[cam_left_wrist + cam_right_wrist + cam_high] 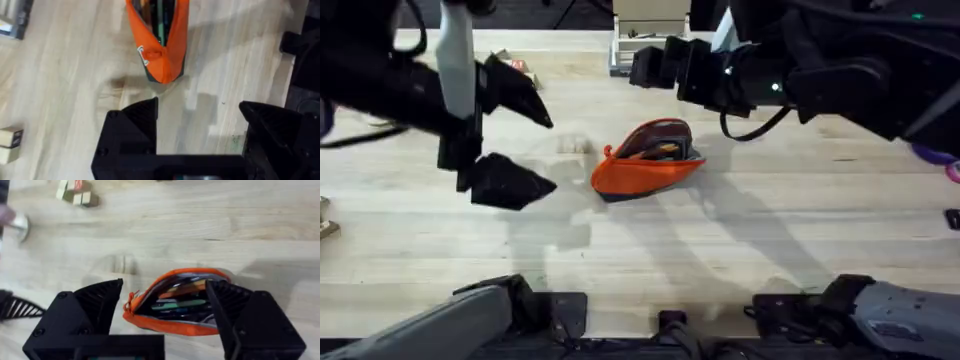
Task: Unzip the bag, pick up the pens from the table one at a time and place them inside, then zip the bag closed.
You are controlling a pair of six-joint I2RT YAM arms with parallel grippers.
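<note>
Now the bag (pixel 647 160) lies on the table (pixel 770 240), about in its middle, and its zipper is open wide. Inside the mouth I can see several pens (pixel 182 296), orange and green ones among them, all lying along the length of the bag. The orange pull (pixel 144 54) hangs at the pointed end of the bag, the end that faces my left gripper (pixel 540 150).

My left gripper is beside that end of the bag, near it but not touching, and its fingers (pixel 132 127) are spread wide apart with nothing between them. My right gripper (pixel 165 315) is raised above the bag on its far side. Its fingers (pixel 95 305) also stand apart and hold nothing; in my right wrist view the open bag shows between them.

Some small blocks (pixel 76 194) lie on the table well apart from the bag, beyond my left gripper.
</note>
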